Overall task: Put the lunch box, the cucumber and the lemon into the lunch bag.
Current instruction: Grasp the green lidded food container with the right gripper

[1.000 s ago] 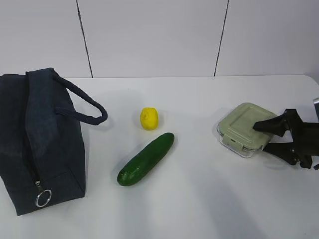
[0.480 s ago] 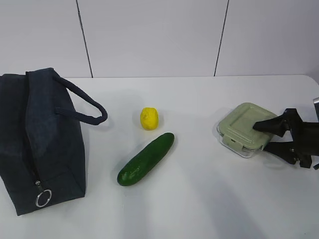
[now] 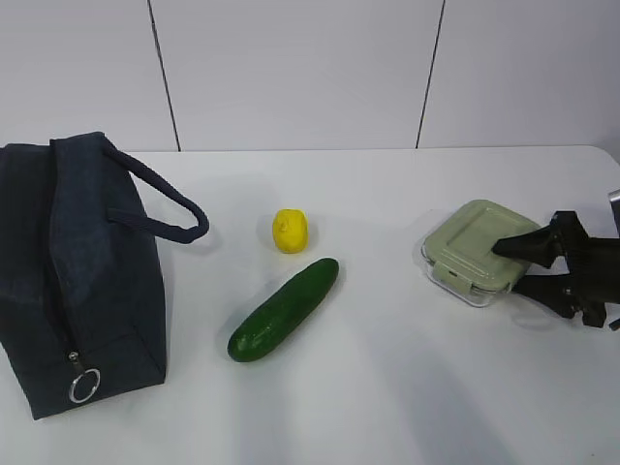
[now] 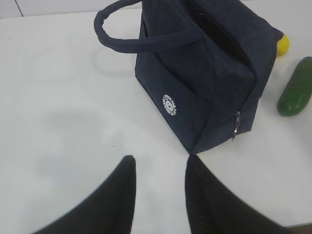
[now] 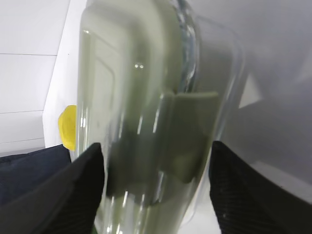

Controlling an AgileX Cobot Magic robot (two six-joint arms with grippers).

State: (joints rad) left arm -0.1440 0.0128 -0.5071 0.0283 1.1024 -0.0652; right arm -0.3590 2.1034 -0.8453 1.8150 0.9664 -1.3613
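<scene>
A: Where does the right claw (image 3: pixel 516 264) stand?

B: At the right edge of the table (image 3: pixel 387 387), with its fingers straddling the lunch box (image 3: pixel 478 251), one over the lid and one at the side. The fingers bracket the box; firm contact cannot be confirmed.

A: And the left claw (image 4: pixel 158 168)?

B: Partly parted, holding nothing, near the lunch bag (image 3: pixel 77 271) at the left edge, probably ready to steady it.

A: Other items?

B: The lemon (image 3: pixel 290 231) and cucumber (image 3: pixel 284 310) lie mid-table, apart from each other. The bag's zipper appears open, so it likely needs no opening.
</scene>
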